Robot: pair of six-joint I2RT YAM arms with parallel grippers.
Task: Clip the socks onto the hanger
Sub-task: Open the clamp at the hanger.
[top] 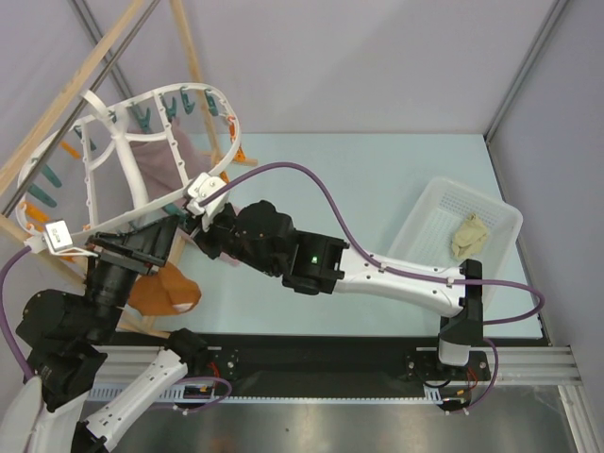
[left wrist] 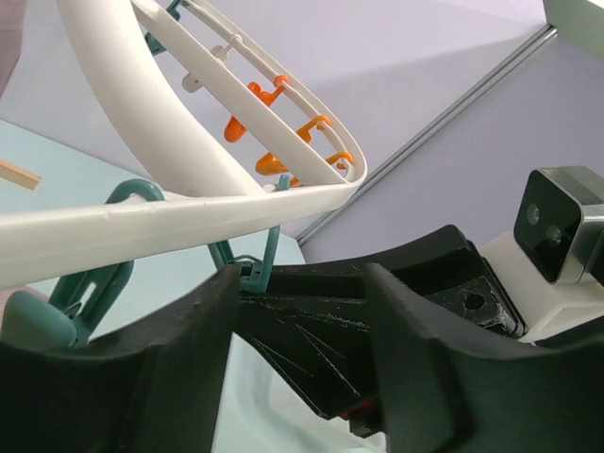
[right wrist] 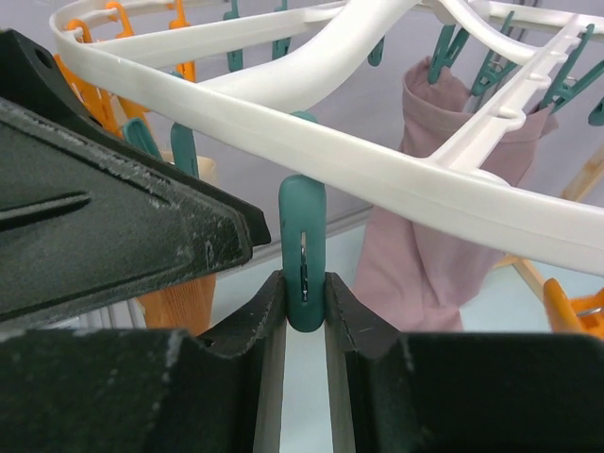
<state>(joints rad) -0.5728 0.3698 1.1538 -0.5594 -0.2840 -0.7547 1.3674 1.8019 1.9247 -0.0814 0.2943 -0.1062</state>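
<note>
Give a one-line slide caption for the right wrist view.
Right gripper pinches a teal peg under the white hanger rim, pink cloth hanging behind.

- The hanger runs past the picture edges in both wrist views.
- The teal peg has its lower end in view between the right fingers.
- From above, those fingers cannot be made out under the hanger's rim.
- The sock in the basket is too small to tell whether it is one or two.
- The left arm covers part of the orange-brown cloth.
</note>
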